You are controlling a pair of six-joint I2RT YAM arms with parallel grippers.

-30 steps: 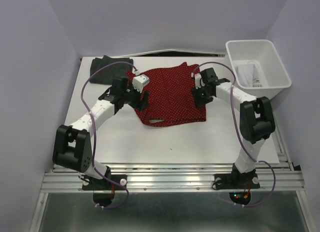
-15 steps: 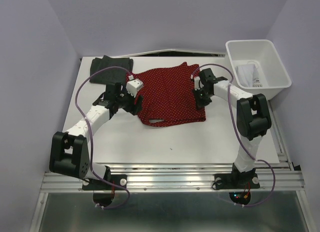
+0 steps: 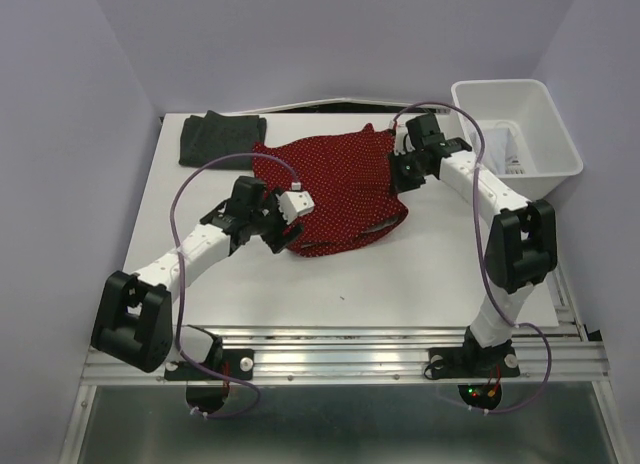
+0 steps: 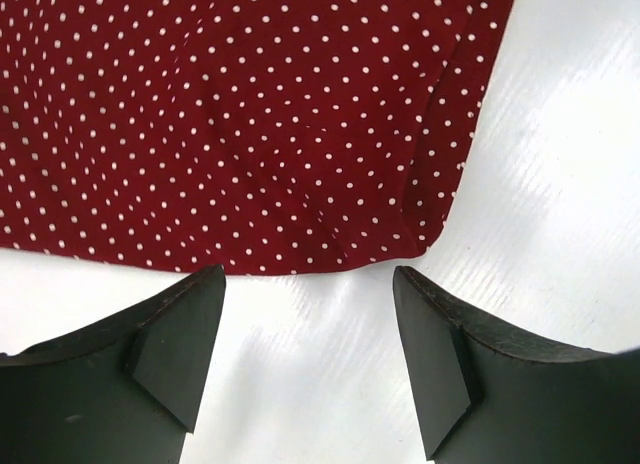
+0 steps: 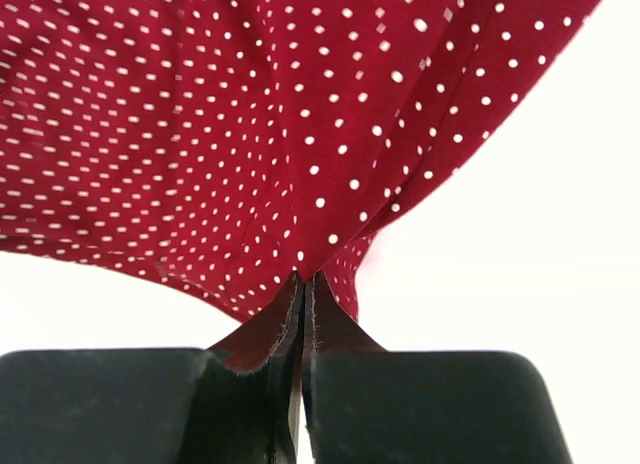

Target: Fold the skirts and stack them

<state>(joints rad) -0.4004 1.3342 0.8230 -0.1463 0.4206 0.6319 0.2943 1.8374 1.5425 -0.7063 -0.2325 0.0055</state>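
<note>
- A white table [image 3: 400, 284] stands between plain lavender walls [image 3: 70, 134]. Both arms are bolted at its near edge.
- Right tool [image 5: 300, 279]: the jaws are fully closed, with the pads pressed flat together. A fold of the red skirt [image 5: 200, 134] is pinched between them. From the pinch the cloth fans out in tight creases.
- In the top view this tool sits at the red skirt's right edge, toward its near corner. The cloth on that side is drawn in toward the grip.
- Left tool [image 4: 308, 279]: the jaws stand wide apart with nothing between them. The two dark fingers [image 4: 175, 354] flank bare table. The near left corner of the red skirt lies just ahead of the fingertips and is not gripped. Whether the tips touch the table cannot be told.
- Red skirt, with small white dots: it lies spread over the middle of the table, between the two tools. Its near hem rests flat on the table at the left side.
- Dark skirt [image 3: 222, 136]: it lies folded flat at the far left corner of the table, apart from both tools. It is just beside the red skirt's far left corner; contact between the two cannot be told.
- White skirt [image 3: 497, 144]: it lies crumpled inside the white bin [image 3: 555, 134]. The bin sits at the far right corner of the table, near the right arm.
</note>
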